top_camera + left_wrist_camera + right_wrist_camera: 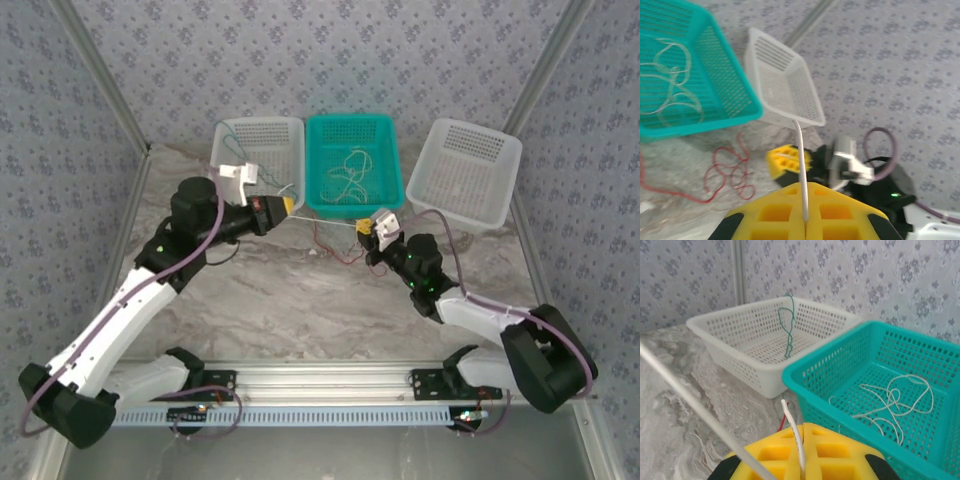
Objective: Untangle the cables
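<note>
Left gripper [288,208] and right gripper [366,230] are both clamped, yellow fingers together, on the two ends of one whitish cable [325,220]. It runs taut between them, above the worktop [300,310] and just in front of the teal basket [311,160] at the middle of the far edge.

A red cable [729,170] lies in loose loops on the worktop below that strand, near the right gripper. Three baskets line the far edge. The left white basket [275,125] has a green cable [788,330] draped over its rim. The teal one holds tangled whitish loops [895,395], whose number I cannot tell. The right white basket [470,140] sits tilted toward the far right corner.

Grey marbled stone pattern covers the worktop, and a metal rail [330,380] runs along its near edge. Patterned grey-blue walls [330,50] enclose the other three sides, with metal posts at the far corners.
</note>
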